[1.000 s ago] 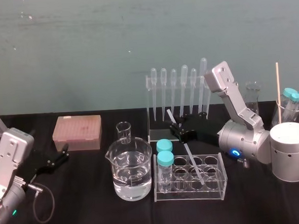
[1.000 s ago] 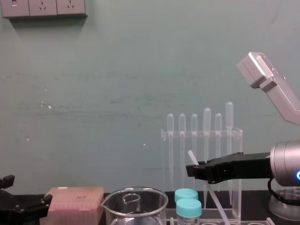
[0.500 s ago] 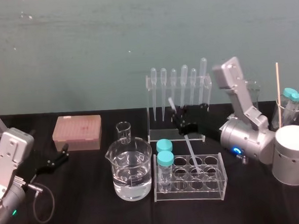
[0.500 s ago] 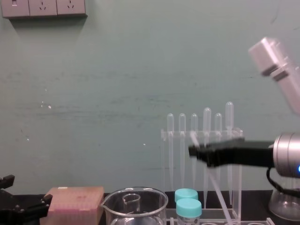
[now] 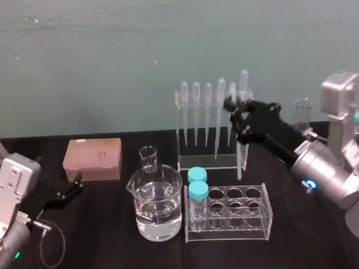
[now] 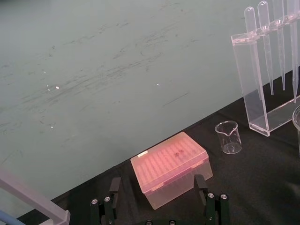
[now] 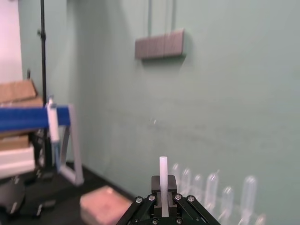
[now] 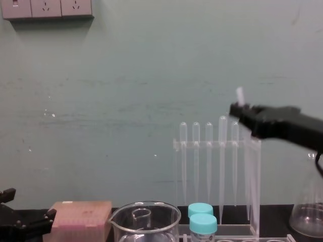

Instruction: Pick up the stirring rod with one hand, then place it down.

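The stirring rod (image 8: 239, 95) is held in the air, clear of the table, pinched between the jaws of the right gripper (image 8: 242, 112). Its blunt whitish top end pokes out just above the jaws, and in the right wrist view the rod (image 7: 163, 174) stands straight up from the pressed-together jaws of that gripper (image 7: 163, 206). Its lower length is too faint to trace. The right gripper (image 5: 239, 120) hangs at the right end of the pipette rack (image 5: 208, 162), level with the bulb tops of the 6 pipettes (image 5: 209, 111) standing in it. Nearer than that, the clear tube rack (image 5: 229, 226) sits on the black table (image 5: 101, 249) with 2 teal-capped tubes (image 5: 198, 183) at its left end. Just left of it stands a large beaker (image 5: 157, 206) partly filled with clear liquid, with a small beaker (image 5: 148, 158) behind it and a pink tip box (image 5: 92, 158) farther left. The left gripper (image 5: 72, 188) rests low at the far left near the pink box, jaws spread and holding nothing.
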`<action>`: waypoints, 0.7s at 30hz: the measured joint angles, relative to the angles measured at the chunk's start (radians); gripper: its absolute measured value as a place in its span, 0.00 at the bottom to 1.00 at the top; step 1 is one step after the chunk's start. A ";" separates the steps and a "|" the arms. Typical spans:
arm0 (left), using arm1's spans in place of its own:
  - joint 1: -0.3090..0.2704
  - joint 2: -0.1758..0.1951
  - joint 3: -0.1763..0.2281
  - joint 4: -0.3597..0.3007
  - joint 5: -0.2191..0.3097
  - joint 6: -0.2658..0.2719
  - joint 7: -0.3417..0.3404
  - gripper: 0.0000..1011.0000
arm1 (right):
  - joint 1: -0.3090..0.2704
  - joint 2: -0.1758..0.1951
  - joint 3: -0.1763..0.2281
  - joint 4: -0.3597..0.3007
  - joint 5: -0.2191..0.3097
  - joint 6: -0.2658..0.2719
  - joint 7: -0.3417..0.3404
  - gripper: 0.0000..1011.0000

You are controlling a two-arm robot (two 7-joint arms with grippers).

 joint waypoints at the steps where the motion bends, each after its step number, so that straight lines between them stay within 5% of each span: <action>1: 0.000 0.000 0.000 0.000 0.000 0.000 0.000 0.99 | -0.001 -0.003 0.008 -0.003 0.005 -0.008 0.001 0.07; 11: 0.000 0.000 0.000 0.000 0.000 0.000 0.000 0.99 | 0.050 -0.037 0.088 -0.056 0.083 -0.049 0.023 0.07; 21: 0.000 0.000 0.000 0.000 0.000 0.000 0.000 0.99 | 0.074 0.000 0.123 -0.114 0.163 -0.021 0.071 0.07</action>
